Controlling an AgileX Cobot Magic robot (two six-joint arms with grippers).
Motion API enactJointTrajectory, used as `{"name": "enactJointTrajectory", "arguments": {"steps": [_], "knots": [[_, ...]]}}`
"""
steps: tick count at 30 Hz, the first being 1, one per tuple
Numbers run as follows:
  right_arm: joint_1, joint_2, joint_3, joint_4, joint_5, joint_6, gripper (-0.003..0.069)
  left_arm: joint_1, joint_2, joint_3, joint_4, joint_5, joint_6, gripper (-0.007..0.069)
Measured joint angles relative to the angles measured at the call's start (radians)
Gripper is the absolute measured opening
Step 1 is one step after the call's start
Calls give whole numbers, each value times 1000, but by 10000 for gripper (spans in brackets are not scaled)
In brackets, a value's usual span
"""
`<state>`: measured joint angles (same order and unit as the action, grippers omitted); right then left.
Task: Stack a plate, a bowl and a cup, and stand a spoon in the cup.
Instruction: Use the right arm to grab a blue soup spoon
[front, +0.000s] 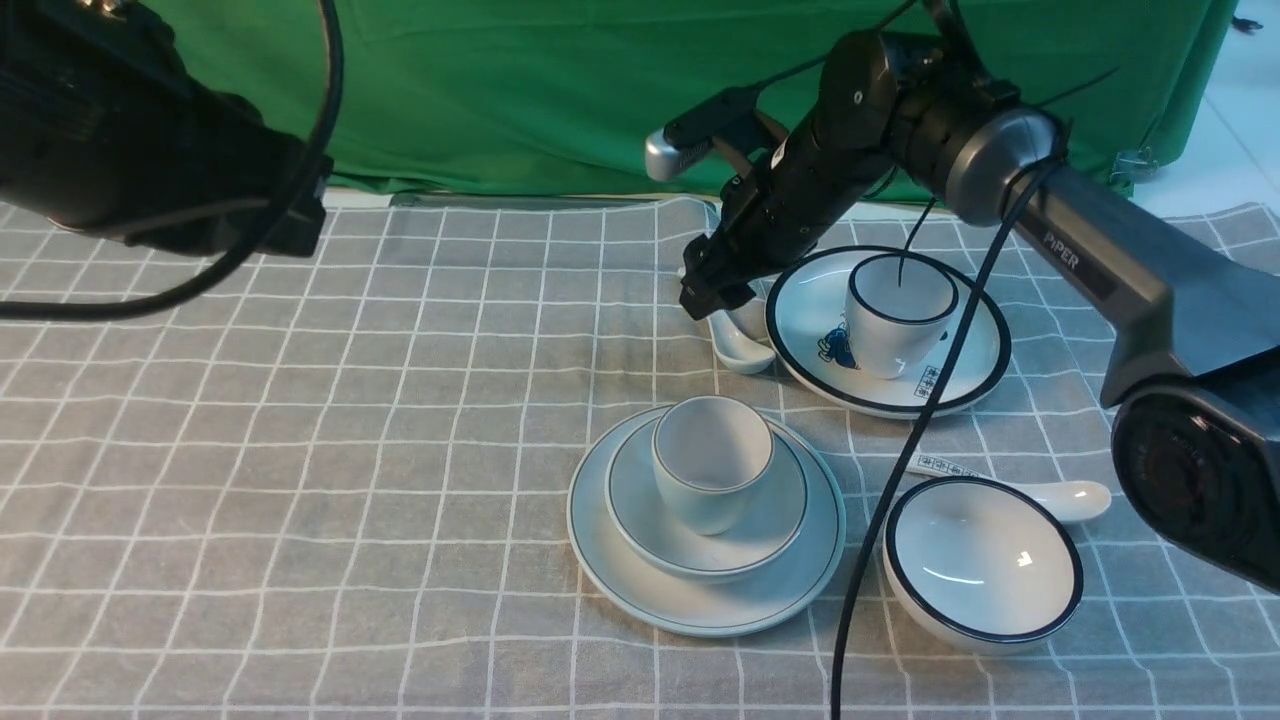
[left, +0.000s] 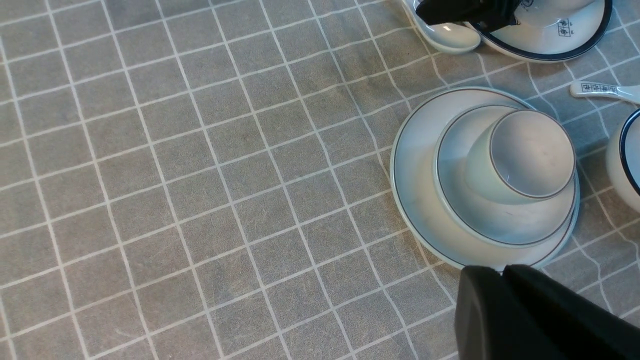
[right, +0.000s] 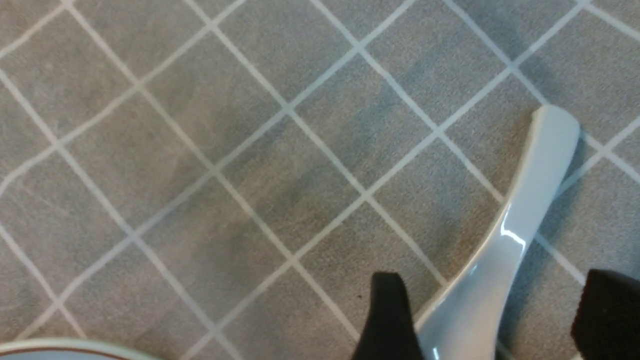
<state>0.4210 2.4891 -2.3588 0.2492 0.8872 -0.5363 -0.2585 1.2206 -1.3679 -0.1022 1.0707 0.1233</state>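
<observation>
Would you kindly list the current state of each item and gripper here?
plate: flat on cloth, bottom of stack
bowl: upright on plate
cup: upright in bowl, empty
spoon: lying on cloth, not gripped
right gripper: open, straddling spoon's handle
left gripper: shut, empty
white cup: upright on white plate
white bowl: upright on cloth, empty
white spoon: lying on cloth

It looked like a robotics lab staged for recording. A green cloth backdrop hung along the desk's far edge, and a grey checked cloth covered the desk. Two black robot arms trailed loose cables over it, and pale floor showed beyond the far right corner.
</observation>
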Motion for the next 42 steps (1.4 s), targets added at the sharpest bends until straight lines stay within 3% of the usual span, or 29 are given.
{"name": "enactJointTrajectory", "arguments": {"steps": [26,28,32,33,42], "knots": [[0,87,0,-39,-87,-1,489,0,0,38,-1,-3,-4,15],[2,87,0,-39,-87,-1,444,0,0,38,-1,-3,-4,15],[9,87,0,-39,-87,-8,285,0,0,38,-1,-3,-4,15],[13,87,-1,-39,-88,-10,215,0,0,38,-1,-3,-4,15],[13,86,-1,-37,-90,2,206,0,0,38,-1,-3,-4,15]]}}
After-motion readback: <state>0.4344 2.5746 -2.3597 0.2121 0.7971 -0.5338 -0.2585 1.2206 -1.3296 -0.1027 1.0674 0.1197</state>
